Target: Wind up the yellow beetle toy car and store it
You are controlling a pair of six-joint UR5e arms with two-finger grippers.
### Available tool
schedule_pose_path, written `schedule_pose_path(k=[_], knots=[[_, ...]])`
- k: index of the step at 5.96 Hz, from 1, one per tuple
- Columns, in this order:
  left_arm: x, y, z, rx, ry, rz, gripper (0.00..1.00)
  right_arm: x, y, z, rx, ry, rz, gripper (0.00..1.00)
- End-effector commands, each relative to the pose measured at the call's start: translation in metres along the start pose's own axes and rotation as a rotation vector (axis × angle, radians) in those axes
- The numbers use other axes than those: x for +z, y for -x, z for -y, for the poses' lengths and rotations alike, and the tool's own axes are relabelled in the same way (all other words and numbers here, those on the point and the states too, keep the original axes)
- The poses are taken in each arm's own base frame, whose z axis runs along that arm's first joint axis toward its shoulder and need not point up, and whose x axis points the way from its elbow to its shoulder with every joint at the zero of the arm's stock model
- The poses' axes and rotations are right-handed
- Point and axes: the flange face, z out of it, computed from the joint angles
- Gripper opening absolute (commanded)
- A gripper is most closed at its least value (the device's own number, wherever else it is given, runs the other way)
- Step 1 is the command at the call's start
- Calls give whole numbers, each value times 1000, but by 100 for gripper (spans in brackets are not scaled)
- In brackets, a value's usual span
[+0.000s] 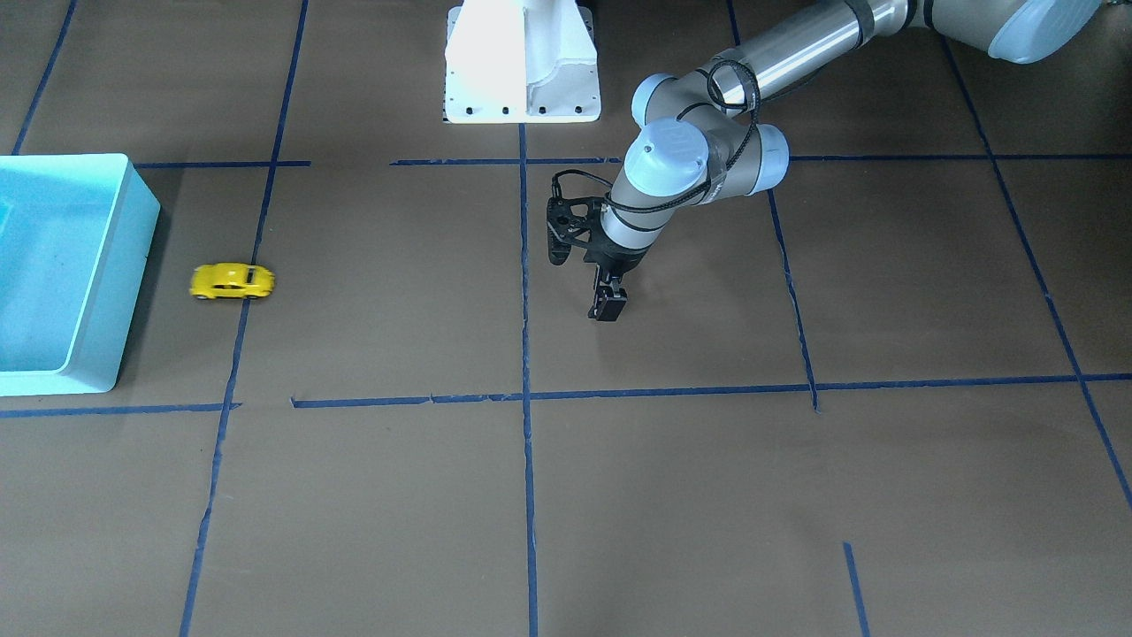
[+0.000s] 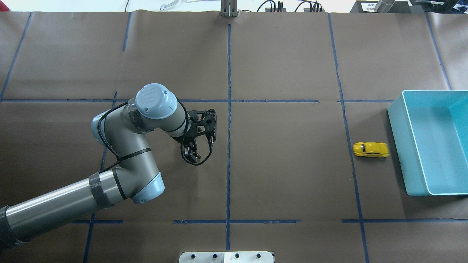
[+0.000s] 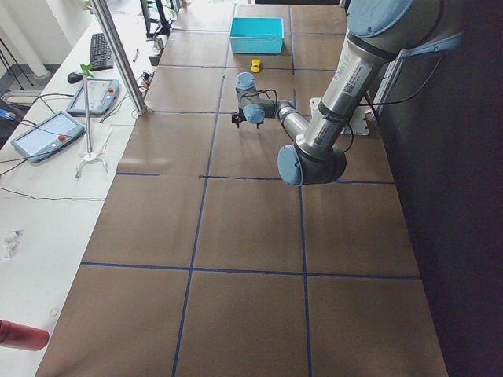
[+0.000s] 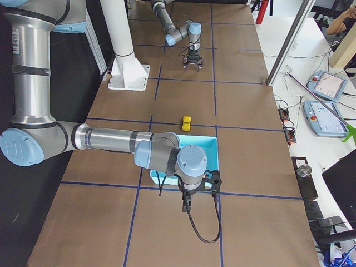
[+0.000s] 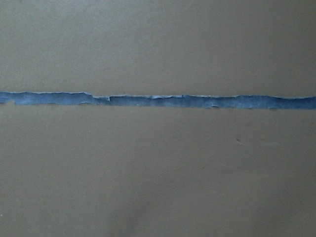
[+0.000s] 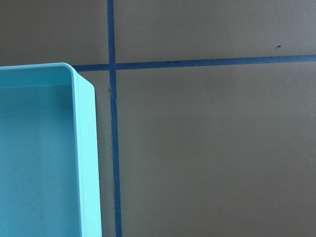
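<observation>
The yellow beetle toy car [image 1: 232, 281] stands on its wheels on the brown table, free of both grippers, a short way from the light blue bin [image 1: 133, 265]. It also shows in the overhead view [image 2: 370, 149], just left of the bin [image 2: 398, 128]. My left gripper [image 2: 191, 155] hangs near the table's middle, far from the car, empty, with its fingers apart. My right gripper [image 4: 186, 207] shows only in the exterior right view, above the table by the bin's near corner; it is open. The right wrist view shows the bin's rim [image 6: 86, 148].
The white robot base [image 1: 522, 62] stands at the table's robot-side edge. Blue tape lines [image 5: 158, 100] cross the brown paper. Tablets and cables lie on the side bench [image 3: 47, 129] beyond the table. The bin holds nothing that I can see.
</observation>
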Motion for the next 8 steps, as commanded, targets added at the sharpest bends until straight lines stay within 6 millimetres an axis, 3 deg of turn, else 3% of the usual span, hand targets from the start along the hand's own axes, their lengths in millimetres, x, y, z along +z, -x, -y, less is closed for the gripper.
schedule_pose_path(k=[1, 4, 5, 6, 7, 8], knots=[[3, 0, -2, -16, 35, -12, 100, 0, 0, 0, 0, 0, 2, 100], [8, 2, -12, -76, 139, -41, 100, 3, -2, -4, 5, 4, 5, 100], [0, 9, -17, -113, 196, -47, 100, 4, -2, -6, 3, 4, 15, 100], [-12, 11, -21, -171, 298, -68, 100, 8, -13, -19, 22, 11, 17, 100], [-27, 17, -21, -194, 354, -36, 100, -9, 3, -22, -14, -23, 8, 100], [-52, 48, -32, -229, 348, 22, 100, -21, 17, -33, -38, -44, 2, 100]])
